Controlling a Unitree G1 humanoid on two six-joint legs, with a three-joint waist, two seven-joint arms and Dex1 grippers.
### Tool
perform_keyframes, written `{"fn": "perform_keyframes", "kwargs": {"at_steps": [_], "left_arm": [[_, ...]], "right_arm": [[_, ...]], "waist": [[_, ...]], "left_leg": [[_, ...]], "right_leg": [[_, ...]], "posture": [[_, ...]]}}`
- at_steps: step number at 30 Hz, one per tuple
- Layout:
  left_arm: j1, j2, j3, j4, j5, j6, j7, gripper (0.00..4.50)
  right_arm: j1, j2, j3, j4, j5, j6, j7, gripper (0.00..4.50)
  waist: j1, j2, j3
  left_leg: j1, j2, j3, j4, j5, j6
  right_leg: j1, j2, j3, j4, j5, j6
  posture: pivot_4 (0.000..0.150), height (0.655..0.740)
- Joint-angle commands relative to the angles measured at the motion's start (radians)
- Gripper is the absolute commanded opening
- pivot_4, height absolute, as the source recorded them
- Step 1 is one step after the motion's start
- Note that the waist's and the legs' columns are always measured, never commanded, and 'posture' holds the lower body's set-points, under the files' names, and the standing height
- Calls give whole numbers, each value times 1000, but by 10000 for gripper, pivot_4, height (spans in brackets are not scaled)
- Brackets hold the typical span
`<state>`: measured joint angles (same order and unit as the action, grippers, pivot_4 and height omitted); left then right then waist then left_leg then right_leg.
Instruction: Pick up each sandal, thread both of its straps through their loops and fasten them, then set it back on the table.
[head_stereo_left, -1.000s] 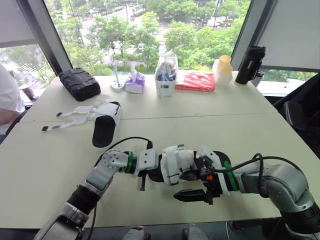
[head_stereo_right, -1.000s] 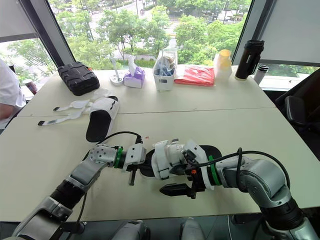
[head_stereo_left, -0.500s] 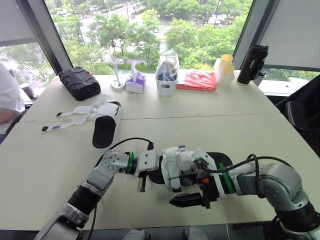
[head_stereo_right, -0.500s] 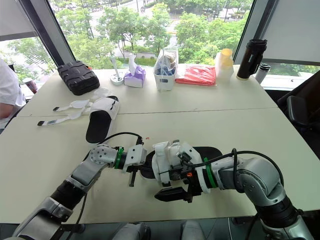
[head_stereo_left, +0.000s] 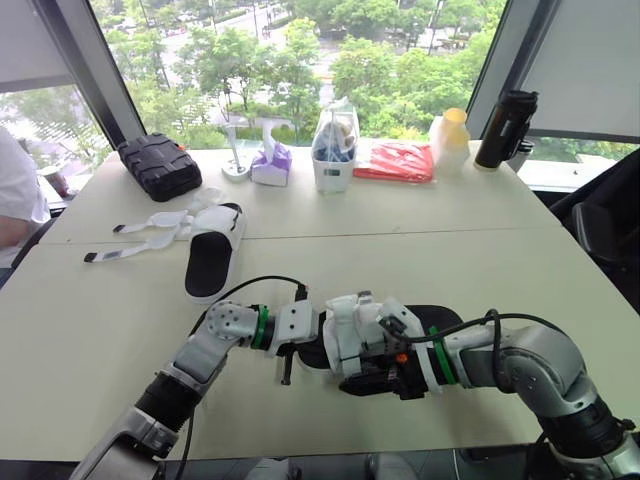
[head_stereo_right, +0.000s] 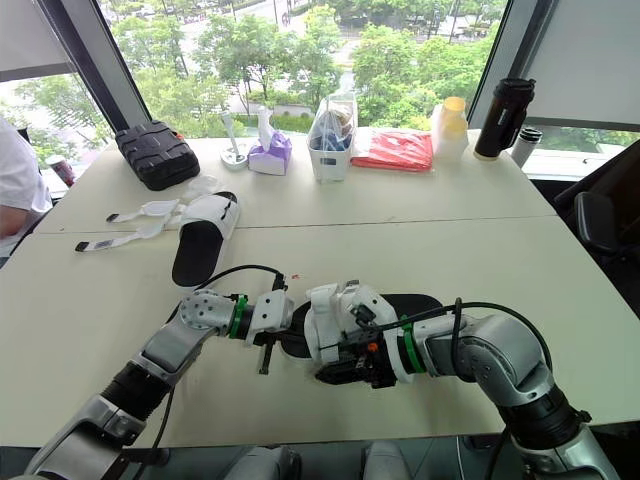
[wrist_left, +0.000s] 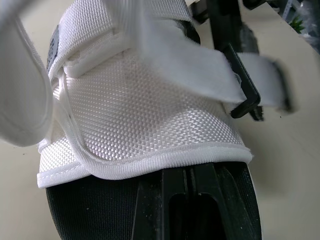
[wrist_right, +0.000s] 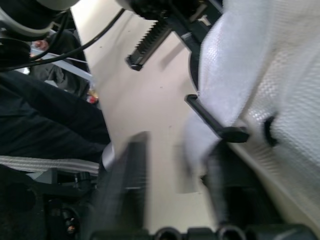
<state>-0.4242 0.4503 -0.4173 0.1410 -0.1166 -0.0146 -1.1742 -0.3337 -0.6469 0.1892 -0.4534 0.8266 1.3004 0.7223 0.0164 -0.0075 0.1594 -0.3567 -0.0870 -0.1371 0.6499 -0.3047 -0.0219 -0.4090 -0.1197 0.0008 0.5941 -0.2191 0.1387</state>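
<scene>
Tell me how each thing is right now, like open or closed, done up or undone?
near sandal: between the grippers, a strap end poking through its black loop.
far sandal: lying flat, both straps undone and spread on the table.
right gripper: closing on the near sandal's strap.
black case: closed.
black bottle: standing up, lid on.

Two sandals: far sandal (head_stereo_left: 212, 258), near sandal (head_stereo_left: 350, 335). One black case (head_stereo_left: 160, 166), one black flask (head_stereo_left: 503, 128), one red packet (head_stereo_left: 393, 161).
</scene>
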Motion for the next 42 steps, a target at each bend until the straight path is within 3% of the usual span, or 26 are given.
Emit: {"fn": "perform_keyframes", "kwargs": {"at_steps": [1, 9, 15, 22, 25, 33, 38, 42], "left_arm": [[51, 13, -81, 69, 95, 45, 2, 0], [57, 17, -83, 57, 94, 50, -1, 0], [62, 27, -84, 54, 94, 56, -11, 0], [82, 32, -98, 36, 97, 64, -12, 0], [87, 34, -108, 32, 101, 68, -11, 0], [71, 35, -143, 70, 130, 35, -14, 0], [58, 21, -149, 119, 140, 8, -8, 0], [51, 15, -158, 139, 149, -14, -8, 0]], "right_arm": [[-10, 11, -2, -12, 6, -19, 5, 405], [15, -115, 83, -40, 17, 2, 120, 405], [56, -292, 215, -104, -20, -75, 294, 405], [105, -347, 248, -151, -48, -136, 340, 405], [108, -361, 232, -162, -56, -153, 346, 405], [20, -434, 9, -256, 63, -159, 397, 405], [-138, -445, -79, -231, 146, -131, 414, 405], [-297, -378, -80, -126, 164, -94, 388, 405]], "waist": [[-1, 0, 0], [1, 0, 0], [-1, 0, 0], [6, 0, 0], [21, 0, 0], [25, 1, -1], [27, 1, 0], [33, 1, 0]], "left_leg": [[0, 0, 0, 0, 0, 0], [0, -1, -1, -1, 0, 0], [-1, -1, 0, -1, 0, 0], [-1, -1, -1, -3, -2, 3], [-1, -1, 0, -3, -6, 4], [-2, -2, 0, -3, -11, 7], [-2, -1, 0, -2, -11, 7], [-3, -3, 0, -1, -11, 7]], "right_leg": [[0, 0, 0, 0, 0, 0], [0, -1, -1, -1, -1, 1], [0, -1, -1, -2, -2, 2], [1, -2, -2, -6, -3, 4], [2, -2, -2, -9, -1, 1], [3, -2, -2, -14, -1, 1], [4, -2, -2, -14, -2, 2], [3, -3, -2, -14, -2, 2]], "posture": [[1500, 7400], [1500, 7400], [1500, 7400], [1500, 7400], [1500, 7400], [1500, 7400], [1500, 7400], [1500, 7400]]}}
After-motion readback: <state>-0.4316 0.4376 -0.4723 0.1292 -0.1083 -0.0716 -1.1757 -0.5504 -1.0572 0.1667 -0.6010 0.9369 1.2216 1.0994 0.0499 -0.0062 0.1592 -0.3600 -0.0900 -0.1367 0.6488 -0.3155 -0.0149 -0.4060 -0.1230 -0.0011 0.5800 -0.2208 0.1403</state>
